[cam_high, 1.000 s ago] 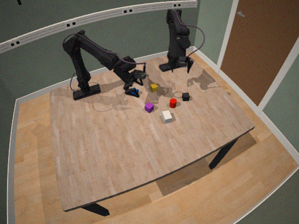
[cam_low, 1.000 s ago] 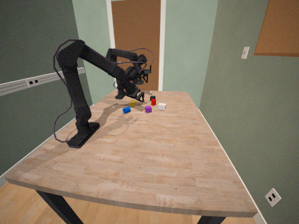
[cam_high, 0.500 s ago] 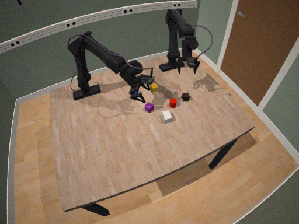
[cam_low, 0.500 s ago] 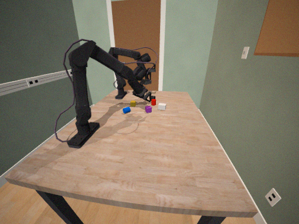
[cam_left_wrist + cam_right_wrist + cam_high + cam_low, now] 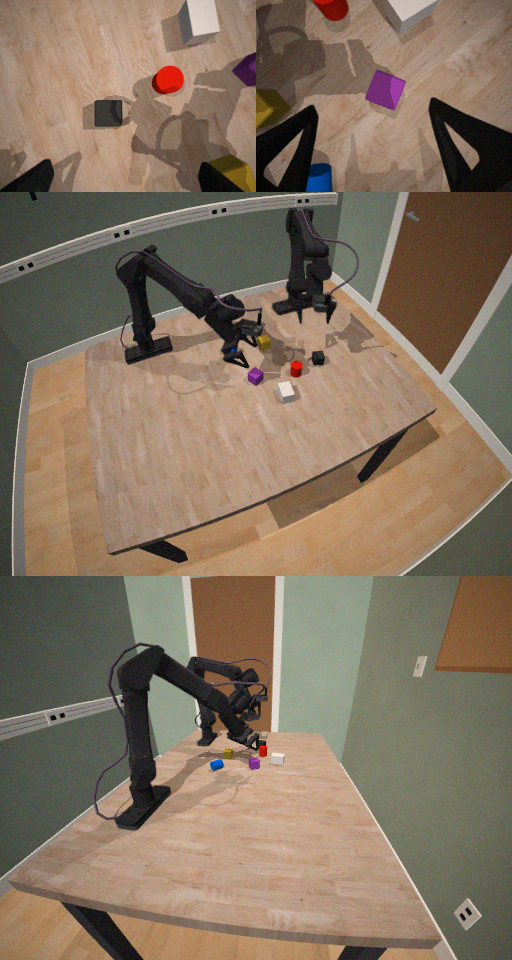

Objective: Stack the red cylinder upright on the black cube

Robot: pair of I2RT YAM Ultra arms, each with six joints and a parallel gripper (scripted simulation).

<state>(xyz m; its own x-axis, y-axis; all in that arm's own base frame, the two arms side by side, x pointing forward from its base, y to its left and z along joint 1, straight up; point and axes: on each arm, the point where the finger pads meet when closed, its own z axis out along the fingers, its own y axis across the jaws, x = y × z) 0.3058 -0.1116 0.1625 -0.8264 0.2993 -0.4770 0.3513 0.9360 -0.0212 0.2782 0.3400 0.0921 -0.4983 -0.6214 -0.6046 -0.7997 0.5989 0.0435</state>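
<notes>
The red cylinder (image 5: 296, 368) stands upright on the table, a little left of the black cube (image 5: 318, 357) and apart from it. Both show from above in the left wrist view, the cylinder (image 5: 167, 80) and the cube (image 5: 108, 113). My left gripper (image 5: 314, 317) is open and empty, raised above the table behind the black cube. My right gripper (image 5: 237, 358) is open and empty, low over the table near the purple cube (image 5: 386, 90). The red cylinder also shows at the top edge of the right wrist view (image 5: 332, 7).
A white cube (image 5: 286, 391) lies in front of the red cylinder. A purple cube (image 5: 255, 376), a yellow cube (image 5: 264, 342) and a blue cylinder (image 5: 216, 764) lie to its left. The blue cylinder lies on its side beside my right gripper.
</notes>
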